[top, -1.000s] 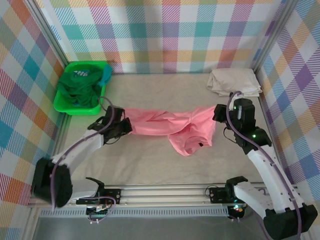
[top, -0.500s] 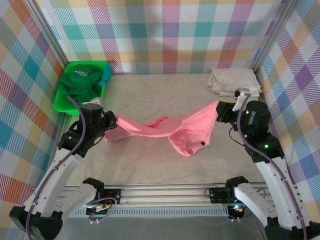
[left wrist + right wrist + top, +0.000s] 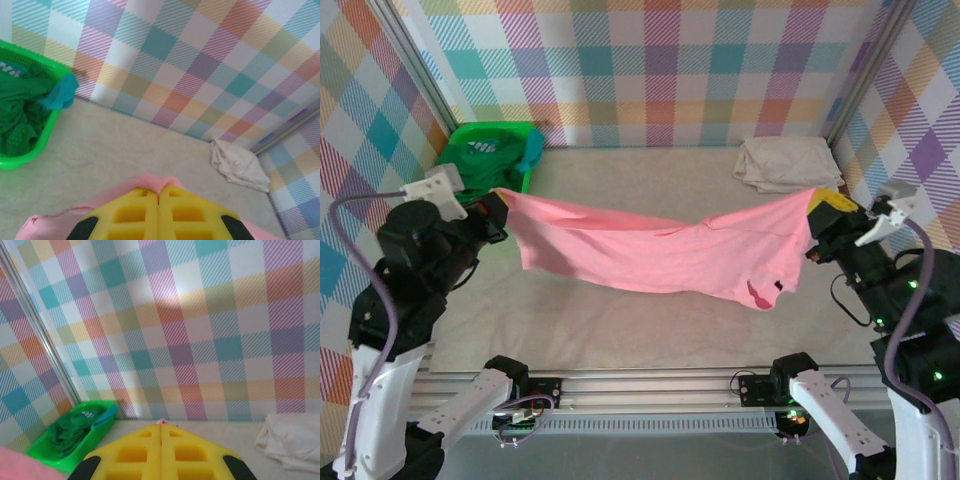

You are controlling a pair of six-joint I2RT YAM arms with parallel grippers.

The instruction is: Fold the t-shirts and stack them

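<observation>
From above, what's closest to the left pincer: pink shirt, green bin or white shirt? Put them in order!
1. Pink shirt: clamped in the left pincer.
2. Green bin: just behind it, left corner.
3. White shirt: far right corner.

Both arms are holding high and wide apart, the left gripper near the table's left edge, the right gripper near its right edge, yellow fingers clamping the pink t-shirt.
</observation>
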